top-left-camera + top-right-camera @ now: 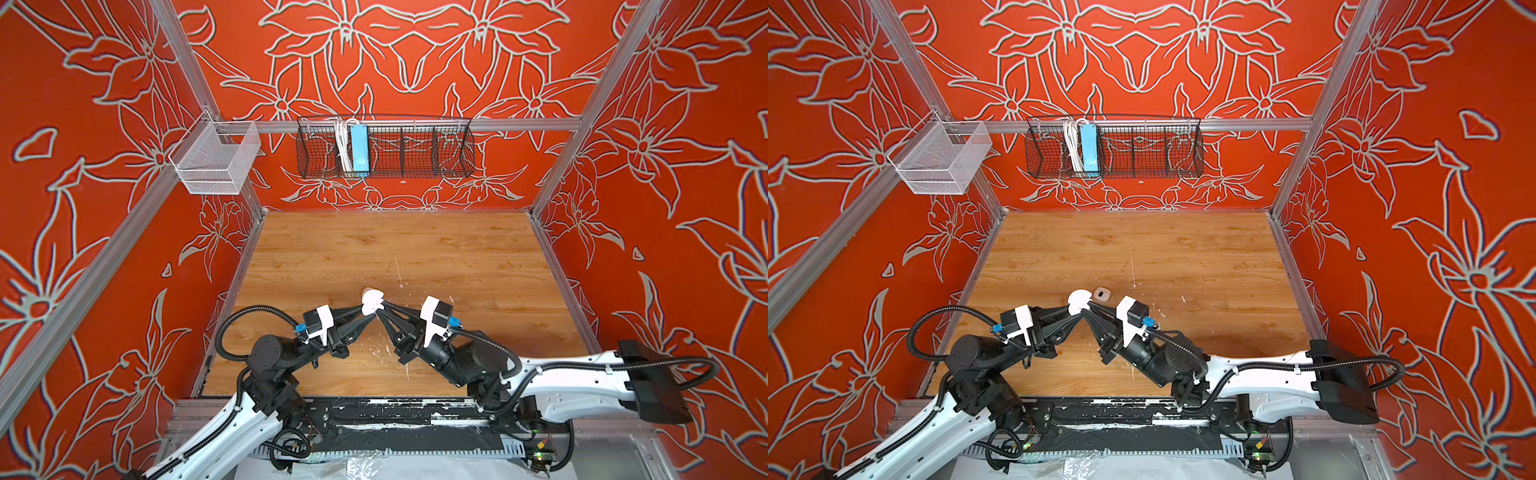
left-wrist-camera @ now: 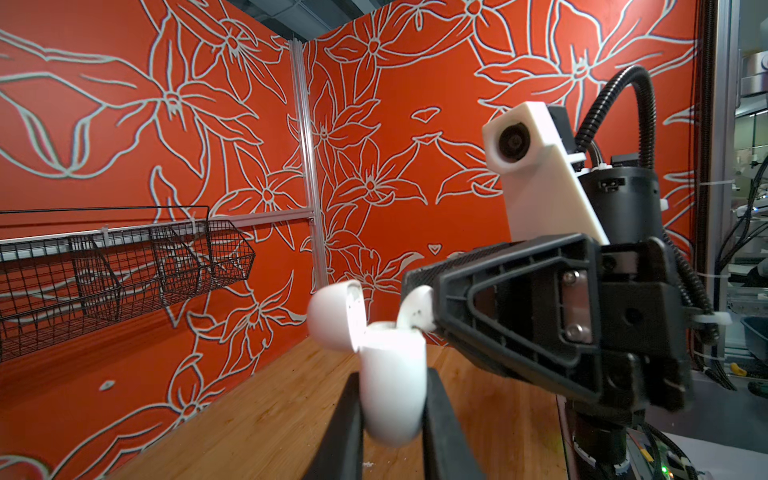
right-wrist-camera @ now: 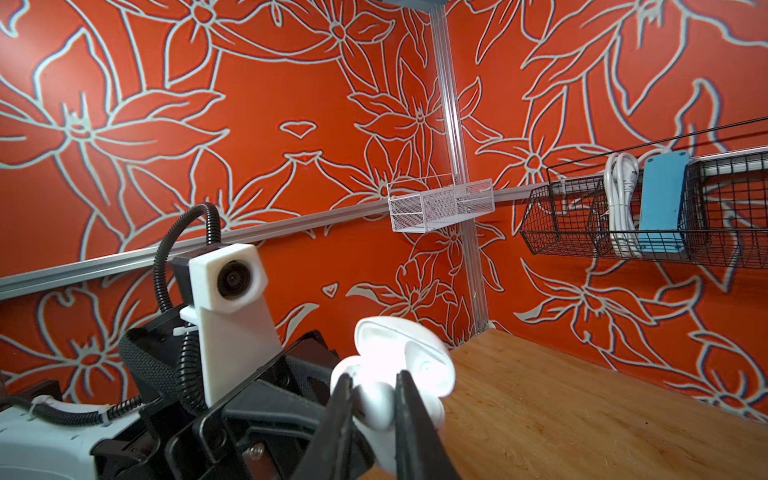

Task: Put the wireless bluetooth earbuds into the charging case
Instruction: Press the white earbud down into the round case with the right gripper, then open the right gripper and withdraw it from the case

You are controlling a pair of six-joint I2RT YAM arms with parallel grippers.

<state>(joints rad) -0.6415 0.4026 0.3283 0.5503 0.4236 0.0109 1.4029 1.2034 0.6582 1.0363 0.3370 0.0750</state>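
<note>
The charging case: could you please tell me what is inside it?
An earbud, held by the right gripper, sits at the mouth of the open charging case. Its wells are hidden by the walls, so a second earbud cannot be seen.

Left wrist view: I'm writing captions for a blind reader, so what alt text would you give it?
The left hand grips an upright white case with its lid open, while the right hand holds an earbud at the case's mouth. Behind are a wooden table, red floral walls and a black wire basket.
</note>
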